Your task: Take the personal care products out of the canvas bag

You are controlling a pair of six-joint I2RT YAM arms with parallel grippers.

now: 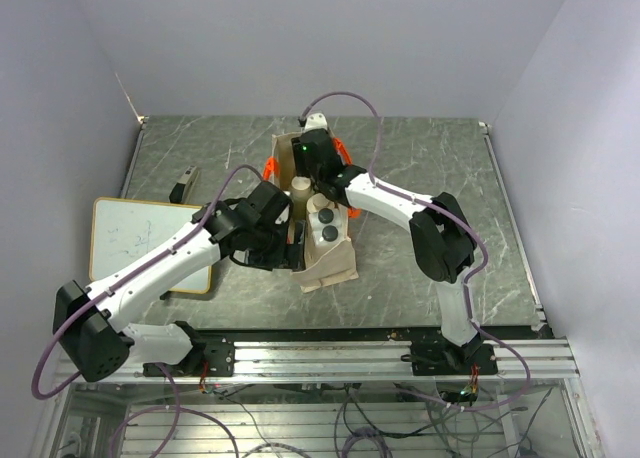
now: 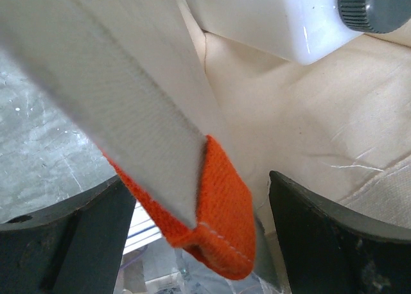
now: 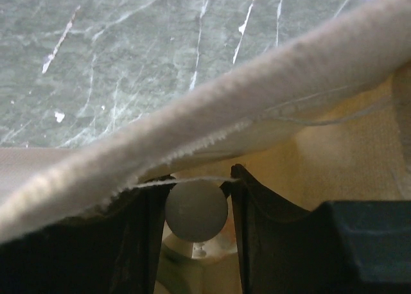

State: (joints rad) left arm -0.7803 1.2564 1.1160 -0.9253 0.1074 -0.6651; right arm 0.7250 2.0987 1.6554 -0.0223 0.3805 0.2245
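Observation:
The canvas bag (image 1: 325, 263) stands on the table with its mouth facing up and its orange handles (image 1: 270, 168) at its sides. Two white bottles with dark caps (image 1: 326, 228) and a cream-coloured bottle (image 1: 300, 193) show in its opening. My right gripper (image 1: 304, 181) reaches under the bag's rim (image 3: 257, 101). It is closing on the cream bottle's round grey cap (image 3: 196, 209). My left gripper (image 1: 293, 236) is at the bag's left side. Its jaws stand open round an orange handle strap (image 2: 221, 210), below a white bottle (image 2: 270, 18). No clear bottle shows.
A flat whiteboard (image 1: 150, 243) lies at the left of the green marble table (image 1: 450, 168). A small dark object (image 1: 183, 186) sits just beyond it. Pale walls close in the table on three sides.

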